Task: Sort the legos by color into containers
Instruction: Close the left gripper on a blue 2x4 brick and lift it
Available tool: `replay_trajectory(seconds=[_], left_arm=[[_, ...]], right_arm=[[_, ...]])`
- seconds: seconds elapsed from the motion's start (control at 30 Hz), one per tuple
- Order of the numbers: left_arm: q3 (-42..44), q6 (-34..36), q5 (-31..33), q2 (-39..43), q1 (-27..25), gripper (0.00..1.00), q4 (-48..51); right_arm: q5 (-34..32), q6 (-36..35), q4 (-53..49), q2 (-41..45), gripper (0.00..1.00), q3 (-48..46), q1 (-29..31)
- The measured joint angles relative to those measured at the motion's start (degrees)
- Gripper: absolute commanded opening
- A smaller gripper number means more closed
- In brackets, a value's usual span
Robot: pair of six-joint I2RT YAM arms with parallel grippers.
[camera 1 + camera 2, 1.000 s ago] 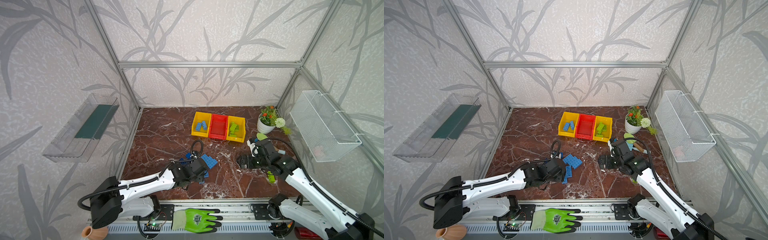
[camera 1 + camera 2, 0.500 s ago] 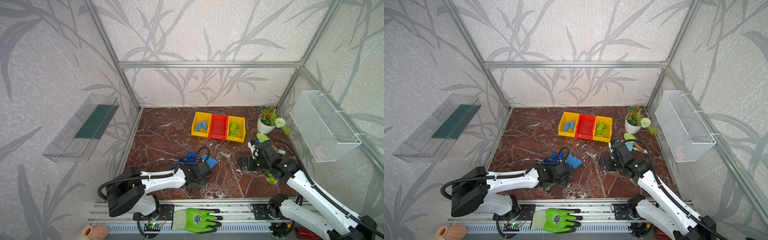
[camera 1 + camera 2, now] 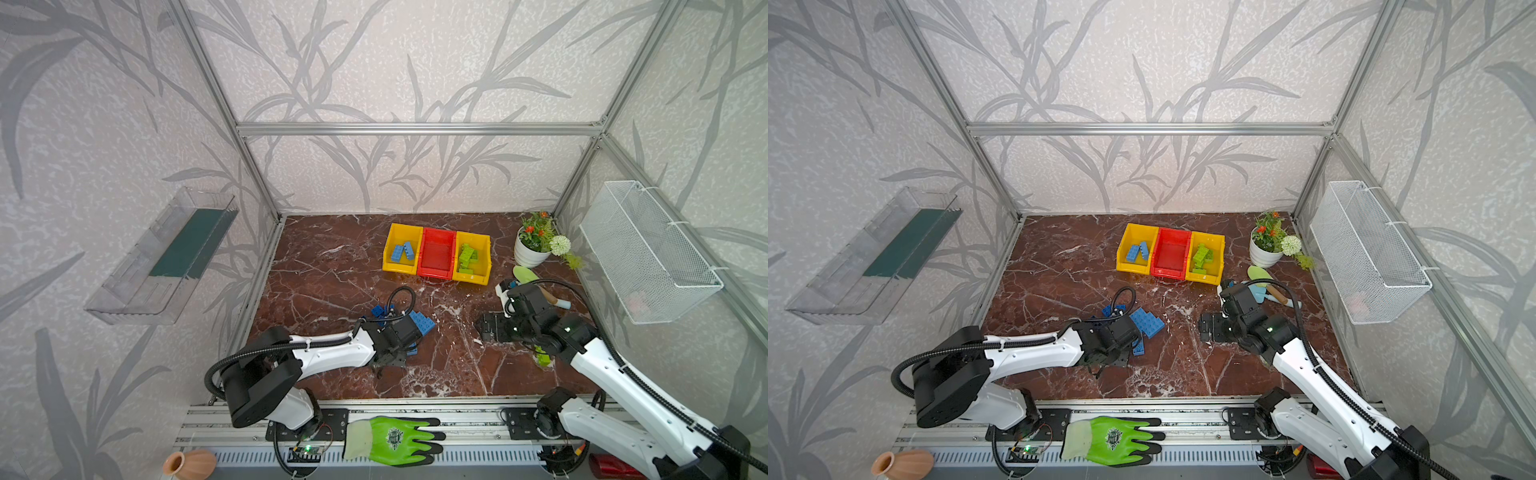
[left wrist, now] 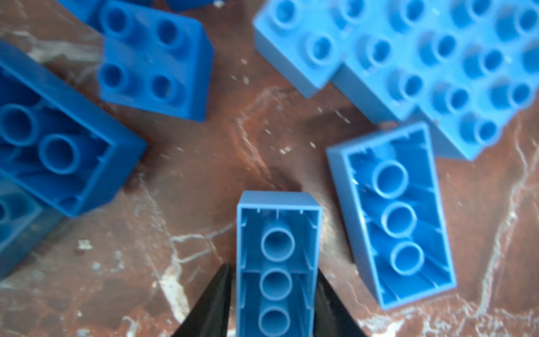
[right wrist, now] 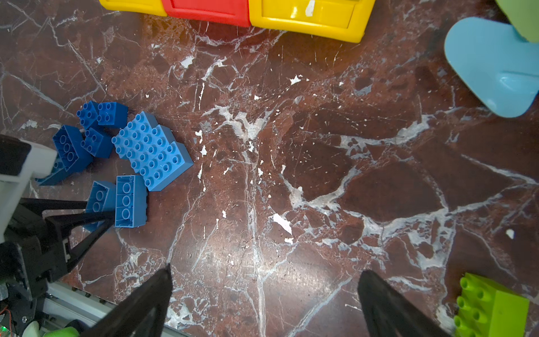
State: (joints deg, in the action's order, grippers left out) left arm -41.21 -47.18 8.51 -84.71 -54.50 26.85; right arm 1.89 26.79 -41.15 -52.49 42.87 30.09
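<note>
Blue legos lie in a pile (image 3: 422,324) at the middle of the marble floor. The light ones (image 5: 151,151) are clumped together and the darker ones (image 5: 71,146) sit beside them. My left gripper (image 4: 274,268) is down at the pile's near edge. Its jaws press both long sides of an upturned light blue lego (image 4: 277,233). My right gripper (image 5: 264,271) hangs open over bare floor with nothing between its fingers. A lime green lego (image 5: 490,309) lies beside it. The containers stand at the back. The left yellow one (image 3: 390,232) holds blue legos, the red one (image 3: 436,232) looks bare, and the right yellow one (image 3: 473,239) holds green legos.
A white flower pot (image 3: 532,253) and small garden trowels (image 3: 525,274) sit at the back right. A wire basket (image 3: 648,253) hangs on the right wall and a clear tray (image 3: 166,257) on the left wall. A green glove (image 3: 395,440) lies on the front rail.
My left gripper has swung to the pile's near edge and its jaws have narrowed onto the upturned light blue lego. The right arm has barely shifted.
</note>
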Motion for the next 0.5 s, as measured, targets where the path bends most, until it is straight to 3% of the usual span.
replay_trajectory(seconds=[0.13, 0.37, 0.5], left_arm=[[-0.4, 1.5, -0.3, -0.6, 2.6, 0.37, -0.2], [-2.8, 3.7, -1.2, -3.0, 4.5, 0.13, -1.0], [-4.1, 4.1, -1.4, -4.1, 4.7, 0.05, -0.9]], right_arm=[[-0.2, 0.0, 0.0, 0.0, 0.99, 0.0, 0.0], [-0.8, -0.5, -0.4, 0.0, 0.99, 0.0, 0.0], [-1.0, -0.7, -0.6, 0.2, 0.99, 0.1, 0.0]])
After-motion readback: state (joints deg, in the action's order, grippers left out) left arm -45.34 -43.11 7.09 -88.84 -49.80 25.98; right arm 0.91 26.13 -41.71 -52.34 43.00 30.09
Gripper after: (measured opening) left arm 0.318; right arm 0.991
